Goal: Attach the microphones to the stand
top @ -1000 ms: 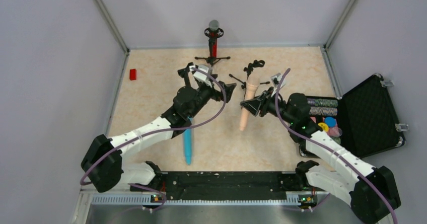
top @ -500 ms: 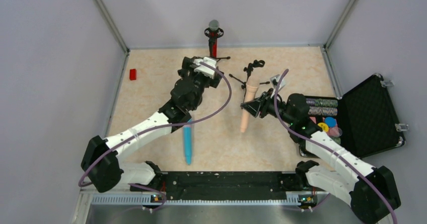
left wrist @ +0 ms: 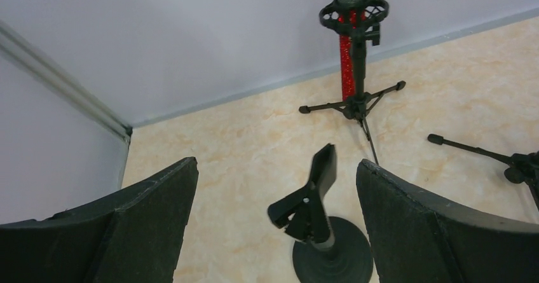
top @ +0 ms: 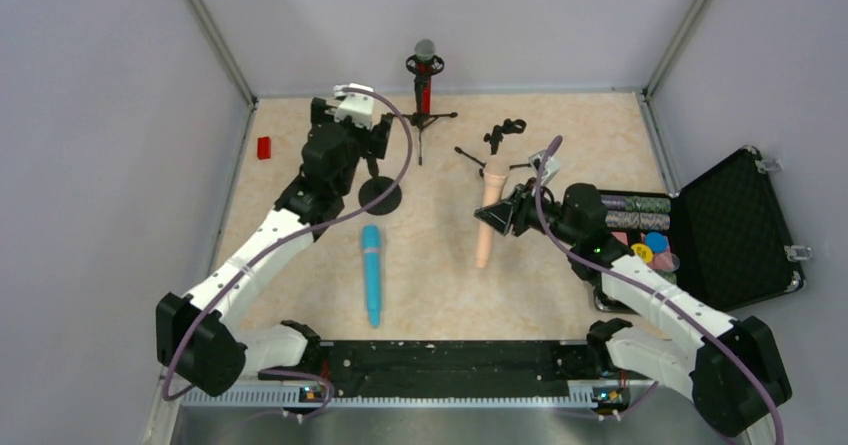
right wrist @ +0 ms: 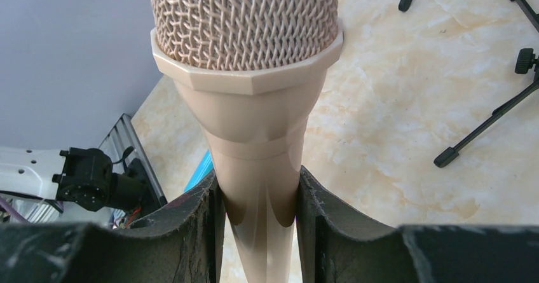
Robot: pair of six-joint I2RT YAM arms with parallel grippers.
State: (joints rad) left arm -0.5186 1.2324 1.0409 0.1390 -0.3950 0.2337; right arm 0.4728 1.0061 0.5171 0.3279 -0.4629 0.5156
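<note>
The glittery red microphone (top: pixel 425 83) stands clipped in a black tripod stand (top: pixel 421 117) at the back; it also shows in the left wrist view (left wrist: pixel 346 54). A round-base stand with an empty clip (top: pixel 380 194) stands upright on the table, seen between my left fingers (left wrist: pixel 318 216). My left gripper (top: pixel 365 150) is open and empty above and behind it (left wrist: pixel 276 162). A second empty tripod stand (top: pixel 498 140) is at centre back. My right gripper (top: pixel 503 215) is shut on the peach-beige microphone (top: pixel 487 220), just below its mesh head (right wrist: pixel 254 117). The light-blue microphone (top: pixel 372 275) lies flat on the table.
An open black case (top: pixel 745 227) with poker chips (top: pixel 645 237) sits at the right edge. A small red block (top: pixel 264 147) lies by the left wall. Grey walls close in the back and sides. Tripod legs (right wrist: pixel 486 121) spread near the peach microphone.
My left gripper stayed open and moved left and toward the back, away from the round-base stand. The right gripper shifted the peach microphone slightly.
</note>
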